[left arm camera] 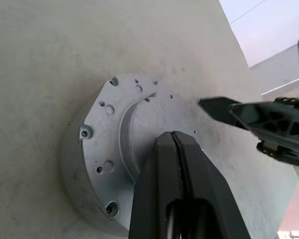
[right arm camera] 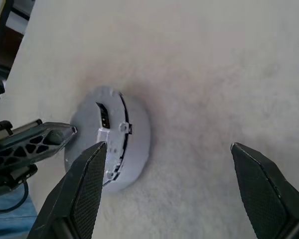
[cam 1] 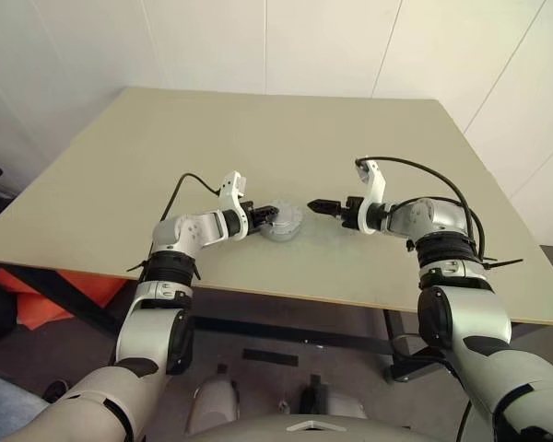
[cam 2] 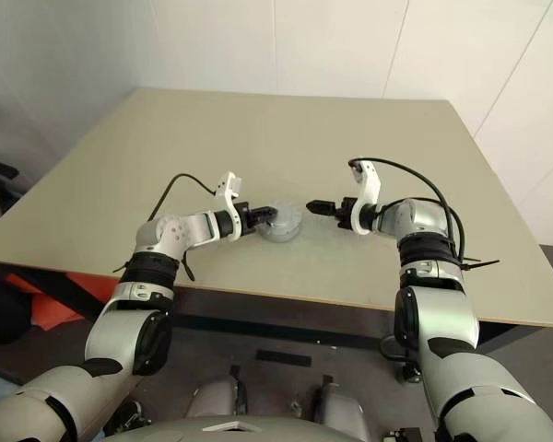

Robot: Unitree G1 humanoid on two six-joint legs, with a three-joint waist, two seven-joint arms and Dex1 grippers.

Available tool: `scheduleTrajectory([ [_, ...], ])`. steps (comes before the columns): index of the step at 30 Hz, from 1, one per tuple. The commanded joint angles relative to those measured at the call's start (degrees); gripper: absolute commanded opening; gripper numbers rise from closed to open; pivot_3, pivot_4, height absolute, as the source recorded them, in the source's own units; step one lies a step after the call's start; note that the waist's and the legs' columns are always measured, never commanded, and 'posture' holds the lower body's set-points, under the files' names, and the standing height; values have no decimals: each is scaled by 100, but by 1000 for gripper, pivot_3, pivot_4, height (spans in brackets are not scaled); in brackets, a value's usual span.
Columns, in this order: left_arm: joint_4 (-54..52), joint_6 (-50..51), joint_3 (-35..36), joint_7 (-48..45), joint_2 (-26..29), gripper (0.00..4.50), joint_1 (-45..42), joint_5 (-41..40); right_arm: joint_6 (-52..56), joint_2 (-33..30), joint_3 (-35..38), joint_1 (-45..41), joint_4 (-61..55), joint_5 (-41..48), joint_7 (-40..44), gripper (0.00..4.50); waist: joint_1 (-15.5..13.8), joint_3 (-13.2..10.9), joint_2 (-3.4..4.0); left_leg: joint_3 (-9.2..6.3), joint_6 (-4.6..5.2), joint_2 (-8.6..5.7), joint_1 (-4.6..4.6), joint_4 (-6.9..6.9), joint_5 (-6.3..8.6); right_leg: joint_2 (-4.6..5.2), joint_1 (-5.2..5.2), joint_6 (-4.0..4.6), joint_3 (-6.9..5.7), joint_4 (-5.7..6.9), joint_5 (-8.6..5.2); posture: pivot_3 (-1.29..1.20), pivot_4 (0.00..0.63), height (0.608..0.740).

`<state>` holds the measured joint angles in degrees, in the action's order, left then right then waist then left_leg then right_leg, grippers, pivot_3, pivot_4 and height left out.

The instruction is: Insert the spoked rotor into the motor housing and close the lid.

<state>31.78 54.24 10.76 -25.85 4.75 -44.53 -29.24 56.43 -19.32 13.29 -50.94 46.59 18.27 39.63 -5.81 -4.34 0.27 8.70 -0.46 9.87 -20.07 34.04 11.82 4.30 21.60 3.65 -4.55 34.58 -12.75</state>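
Observation:
The motor housing (cam 1: 282, 226) stands near the table's front edge, between my two grippers. On top of it lies the silvery lid (left arm camera: 117, 124), with small holes and a raised centre. The spoked rotor is hidden. My left gripper (cam 1: 269, 214) is shut with nothing between its fingers, and its tips (left arm camera: 173, 134) rest over the lid's raised centre. My right gripper (cam 1: 315, 206) is open just to the right of the housing and apart from it. In the right wrist view its fingers (right arm camera: 87, 174) stand wide apart, with the housing (right arm camera: 137, 134) ahead of them.
The beige table (cam 1: 258, 138) stretches bare behind the housing, and its front edge (cam 1: 286, 293) runs close below the grippers. White walls rise behind the table. An orange object (cam 1: 55, 290) lies on the floor at the left.

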Motion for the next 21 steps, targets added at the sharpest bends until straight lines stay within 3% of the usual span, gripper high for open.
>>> scheduleTrajectory([
  [1, 72, 86, -122, 108, 61, 0, 192, 168, 124, 25, 147, -224, 76, 230, -5, 4483, 1, 1, 2, 0, 0, 0, 0, -1, 0, 0, 1, 2, -1, 1, -2, 0, 0, 740],
  [8, -27, 77, -132, 136, 90, 0, 267, 193, 300, 222, 412, -270, 344, 506, -105, 4483, 11, 1, 2, 4, 0, 3, 9, -3, 1, 0, -5, 2, -1, 2, -4, 0, 0, 740],
  [21, -54, 9, -270, 130, 217, 0, 295, 266, 240, 1173, 739, -496, 551, 868, -456, 4483, 42, 2, 3, 6, -26, -2, 22, -78, -16, -2, 0, 0, 0, -5, -8, 0, 0, 740],
])
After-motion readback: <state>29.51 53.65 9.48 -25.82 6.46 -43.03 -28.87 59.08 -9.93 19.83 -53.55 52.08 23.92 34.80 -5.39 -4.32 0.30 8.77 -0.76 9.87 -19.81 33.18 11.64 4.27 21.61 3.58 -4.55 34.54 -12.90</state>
